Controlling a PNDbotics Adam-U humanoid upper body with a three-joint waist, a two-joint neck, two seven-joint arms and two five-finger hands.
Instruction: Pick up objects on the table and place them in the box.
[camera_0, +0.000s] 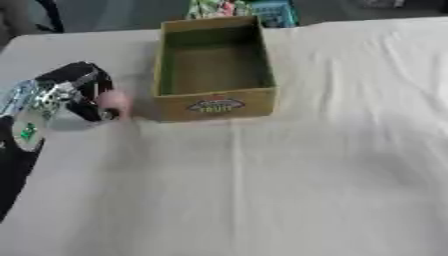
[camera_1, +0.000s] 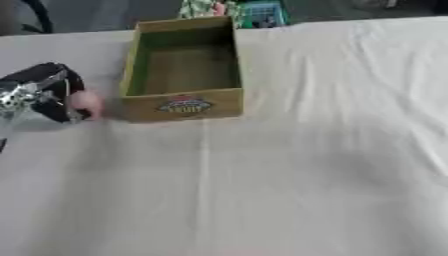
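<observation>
Where the white cloth is lying creased:
Box: open cardboard box (camera_0: 214, 65), rectangular, printed label facing front, sitting on table (camera_0: 289, 190).
Left hand: black-and-silver left hand (camera_0: 74, 92) curling round a small pink rounded object (camera_0: 114, 103), just beside the box's left front corner.

Even, soft daylight falls on the white tablecloth (camera_0: 289, 175) without glare, the box (camera_0: 214, 70) casts a faint shadow to its left, and both views are blurred throughout, most smeared at the left hand (camera_0: 74, 90).
</observation>
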